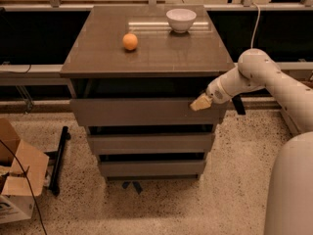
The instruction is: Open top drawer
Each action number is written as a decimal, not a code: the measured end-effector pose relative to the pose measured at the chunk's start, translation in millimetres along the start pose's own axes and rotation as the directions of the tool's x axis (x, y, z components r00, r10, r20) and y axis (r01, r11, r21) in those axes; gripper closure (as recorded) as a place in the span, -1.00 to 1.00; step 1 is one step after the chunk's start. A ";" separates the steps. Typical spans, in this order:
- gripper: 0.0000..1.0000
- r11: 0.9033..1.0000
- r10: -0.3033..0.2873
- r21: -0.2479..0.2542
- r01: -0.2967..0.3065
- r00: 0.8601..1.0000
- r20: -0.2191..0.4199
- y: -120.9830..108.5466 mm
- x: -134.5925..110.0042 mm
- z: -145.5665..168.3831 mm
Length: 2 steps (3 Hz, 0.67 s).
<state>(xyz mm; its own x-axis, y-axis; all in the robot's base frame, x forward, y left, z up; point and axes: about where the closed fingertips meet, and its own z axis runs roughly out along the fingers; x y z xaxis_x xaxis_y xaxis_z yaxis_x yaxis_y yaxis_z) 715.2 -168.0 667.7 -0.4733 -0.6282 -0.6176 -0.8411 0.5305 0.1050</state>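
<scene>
The top drawer (137, 112) is the widest grey-brown front under the cabinet top, with a flat handle-less panel. It stands out a little in front of the two narrower drawers (149, 143) below it. My gripper (199, 103) has tan fingertips and sits at the drawer's upper right corner, at the top edge of the front panel. The white arm (254, 80) reaches in from the right.
An orange (129, 41) and a white bowl (181, 19) stand on the cabinet top (146, 58). A cardboard box (17, 180) and a black bar (58, 158) lie on the speckled floor at the left. The robot's white body (291, 190) fills the lower right.
</scene>
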 end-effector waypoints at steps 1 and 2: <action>0.74 1.000 0.000 0.000 0.000 1.000 0.000 0.6 -3.1 -3.9; 1.00 1.000 0.000 0.000 0.000 1.000 0.000 0.8 -4.4 -5.6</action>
<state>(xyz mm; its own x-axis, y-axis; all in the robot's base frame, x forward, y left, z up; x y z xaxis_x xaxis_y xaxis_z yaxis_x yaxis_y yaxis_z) 715.2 -168.0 674.9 -0.4734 -0.6282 -0.6175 -0.8411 0.5305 0.1051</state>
